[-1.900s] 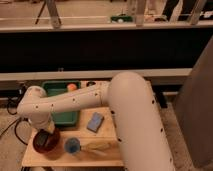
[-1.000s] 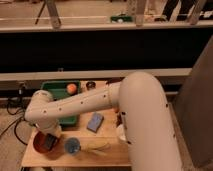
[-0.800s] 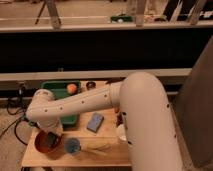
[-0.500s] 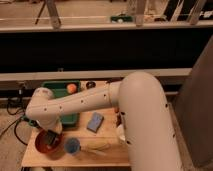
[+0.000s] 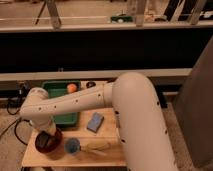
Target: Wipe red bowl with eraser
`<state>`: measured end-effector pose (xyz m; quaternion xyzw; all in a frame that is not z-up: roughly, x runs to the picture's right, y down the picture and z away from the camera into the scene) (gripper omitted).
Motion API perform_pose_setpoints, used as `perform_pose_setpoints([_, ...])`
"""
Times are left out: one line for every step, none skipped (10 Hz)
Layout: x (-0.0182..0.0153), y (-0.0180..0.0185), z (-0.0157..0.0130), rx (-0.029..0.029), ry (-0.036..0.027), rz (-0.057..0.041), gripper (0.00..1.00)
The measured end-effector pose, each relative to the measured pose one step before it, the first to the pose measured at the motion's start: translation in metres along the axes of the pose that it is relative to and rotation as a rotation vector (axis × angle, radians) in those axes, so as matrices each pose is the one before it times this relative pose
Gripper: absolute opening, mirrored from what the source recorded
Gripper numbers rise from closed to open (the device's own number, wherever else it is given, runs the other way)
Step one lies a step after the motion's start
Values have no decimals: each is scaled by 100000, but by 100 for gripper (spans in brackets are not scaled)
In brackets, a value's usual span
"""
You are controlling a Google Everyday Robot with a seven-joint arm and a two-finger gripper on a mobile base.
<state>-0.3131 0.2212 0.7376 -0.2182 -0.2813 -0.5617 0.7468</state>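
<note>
Gripper (image 5: 44, 137) dips into the red bowl (image 5: 53, 149) at the table's left front corner, its hold impossible to tell.

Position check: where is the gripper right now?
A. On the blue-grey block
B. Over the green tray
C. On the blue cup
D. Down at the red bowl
D: the gripper is down at the red bowl near the table's front left corner, clear of the blue cup beside it.

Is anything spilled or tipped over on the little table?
Nothing looks spilled or tipped. The red bowl and blue cup sit upright, the blue block lies flat beside the green tray, and the tool hangs over the bowl.
</note>
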Motion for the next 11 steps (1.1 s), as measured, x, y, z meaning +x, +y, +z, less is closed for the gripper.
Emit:
perform_pose_setpoints([-419,176,-51,-14,-1029,-622,0])
perform_pose_setpoints([-650,152,21,-444,-1356,-999,0])
perform_pose_setpoints([-504,314,92,-665,-1064,-488,0])
perform_pose_setpoints([-309,497,103,-958,-870,-16,0])
perform_pose_setpoints([-200,470,79,-813,-548,128,0])
perform_pose_setpoints([-64,569,2,-979,-85,895,0])
perform_pose_setpoints([66,438,-111,-673,418,1270,0])
perform_pose_setpoints([189,280,-130,-412,424,1028,0])
perform_pose_setpoints([407,166,-146,-719,-450,960,0])
perform_pose_setpoints([267,-119,-22,-1045,-1846,-924,0])
perform_pose_setpoints([307,-455,11,-680,-3083,-1293,0])
